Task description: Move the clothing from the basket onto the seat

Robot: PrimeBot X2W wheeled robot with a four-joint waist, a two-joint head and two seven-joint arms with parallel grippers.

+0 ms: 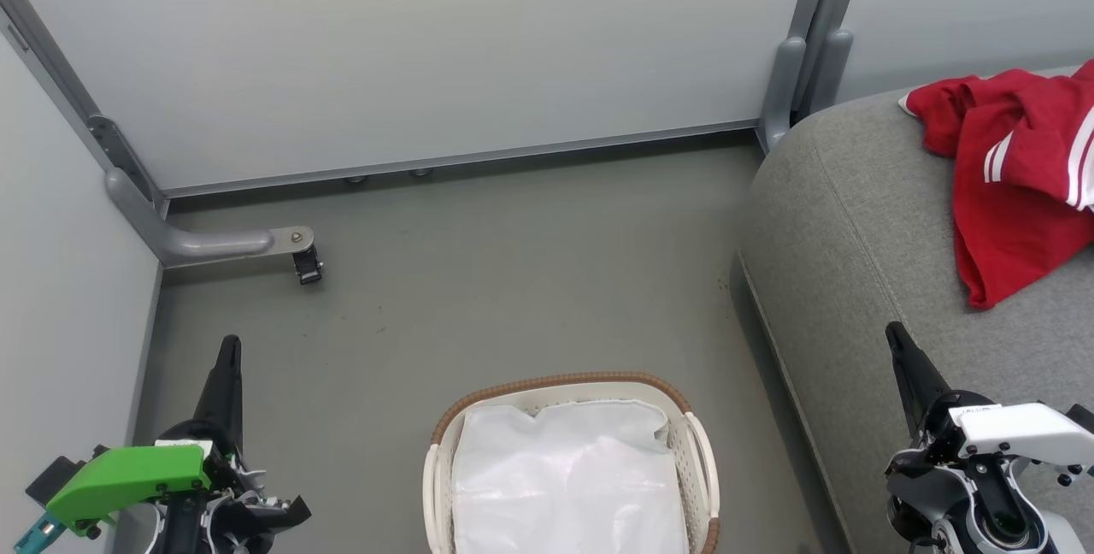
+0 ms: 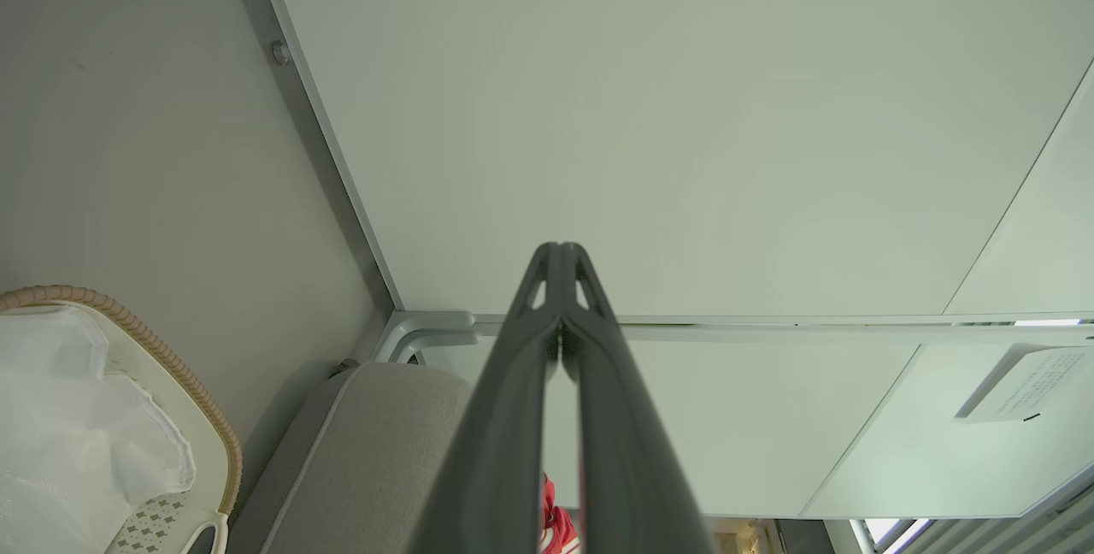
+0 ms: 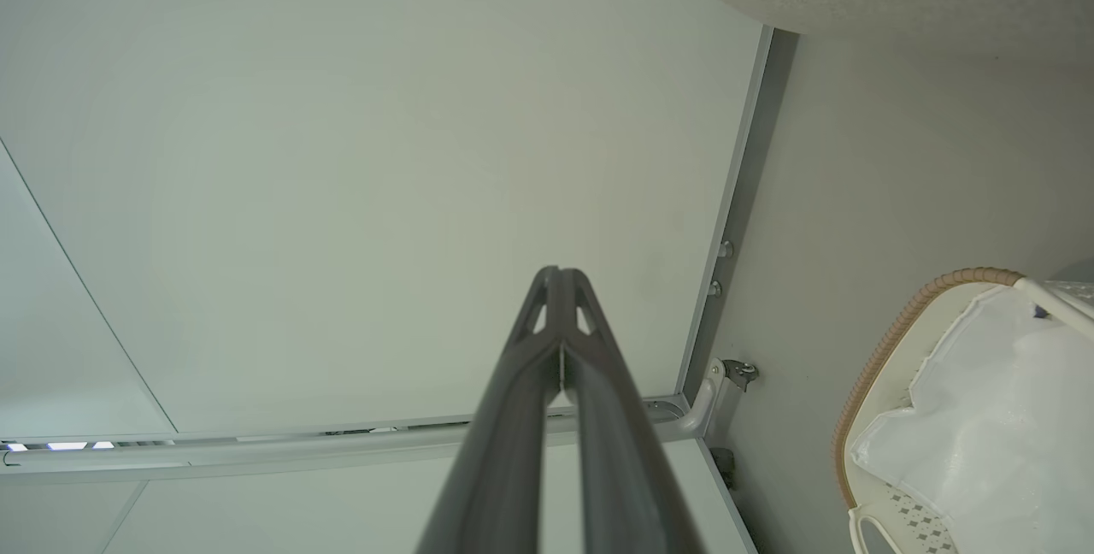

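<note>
- Red clothing with white stripes, crumpled on the light-grey sofa at the upper right of the head view, cut off by the right edge.
- Oval cream basket with a brown woven rim, on the grey floor at bottom centre, just left of the sofa, with a white liner spread inside.
- Left gripper, at the lower left of the head view, above the floor: jaws pressed together at the tips, gripping nothing.
- Right gripper, at the lower right, over the sofa's front edge: jaws likewise closed and empty.
- Sliver of the red clothing at the bottom of the left wrist view, beyond the sofa's rounded end.
</note>
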